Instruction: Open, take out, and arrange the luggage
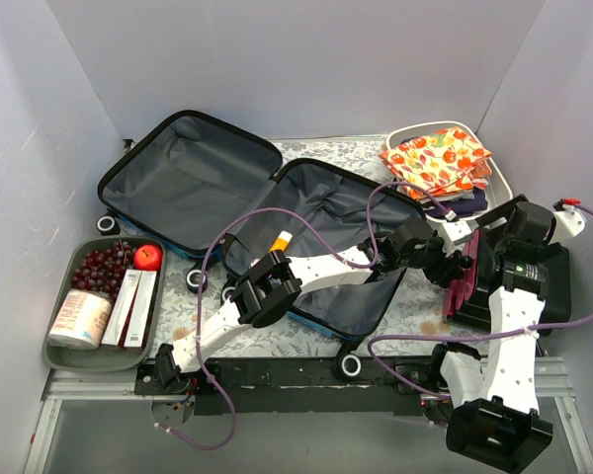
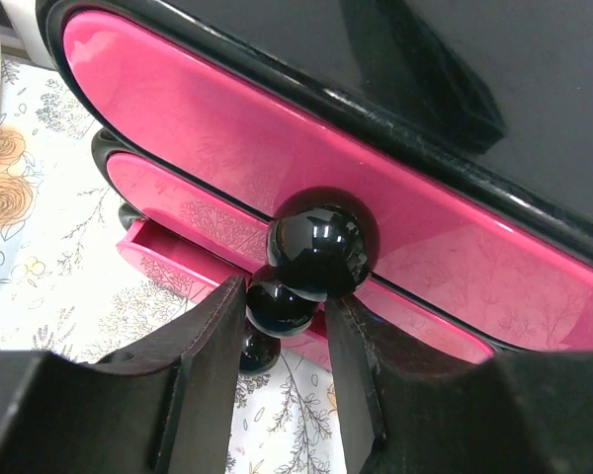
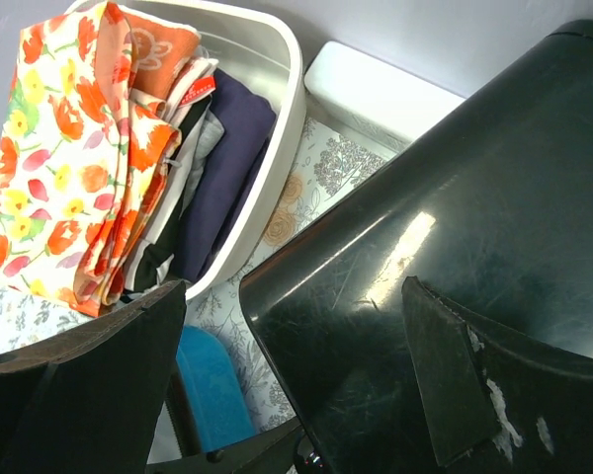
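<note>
The luggage (image 1: 178,173) is lying open on the desk (image 1: 415,308). Left gripper (image 2: 287,296) jaws are flanking 1 glossy drawer knob (image 2: 275,311), whether gripping I cannot tell; right gripper (image 3: 296,296) jaws are gaping, empty. A pull is risking slipping off that round knob.

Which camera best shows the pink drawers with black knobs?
Left wrist: the pink drawers fill it, left gripper around a knob. The top view shows a pink sliver behind the left arm; the right wrist only the box's black top.
</note>
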You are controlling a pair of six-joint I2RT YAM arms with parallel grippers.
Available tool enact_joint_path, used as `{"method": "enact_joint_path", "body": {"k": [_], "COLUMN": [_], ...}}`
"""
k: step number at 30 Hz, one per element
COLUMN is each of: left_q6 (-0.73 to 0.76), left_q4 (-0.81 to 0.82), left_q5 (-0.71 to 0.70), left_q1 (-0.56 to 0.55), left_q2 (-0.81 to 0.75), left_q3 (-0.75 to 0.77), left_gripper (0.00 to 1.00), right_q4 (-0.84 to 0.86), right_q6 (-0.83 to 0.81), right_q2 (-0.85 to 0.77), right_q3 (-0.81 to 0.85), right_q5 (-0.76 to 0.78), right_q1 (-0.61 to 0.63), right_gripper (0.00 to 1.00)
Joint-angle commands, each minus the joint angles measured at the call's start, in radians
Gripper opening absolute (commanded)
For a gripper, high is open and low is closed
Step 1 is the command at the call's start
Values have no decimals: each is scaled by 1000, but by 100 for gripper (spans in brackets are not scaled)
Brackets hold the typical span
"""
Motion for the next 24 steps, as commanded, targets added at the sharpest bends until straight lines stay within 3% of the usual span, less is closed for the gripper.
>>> {"method": "enact_joint_path", "body": {"k": [1, 11, 24], "left_q6": [8, 72, -1], "left_q4": [38, -5, 62], "left_q5": [72, -46, 6], "left_q1": [-6, -6, -6], "left_q2": [-15, -26, 0], "left_q3": [15, -36, 6], "left_gripper": [40, 49, 50], "right_q4": [28, 39, 48], "right_q6": [-18, -19, -27], "right_q2": [-28, -44, -61], "right_q3": [-12, -39, -44], "right_q5": [47, 45, 68], "right_q1": [-4, -2, -4], "right_gripper": [96, 96, 96]}}
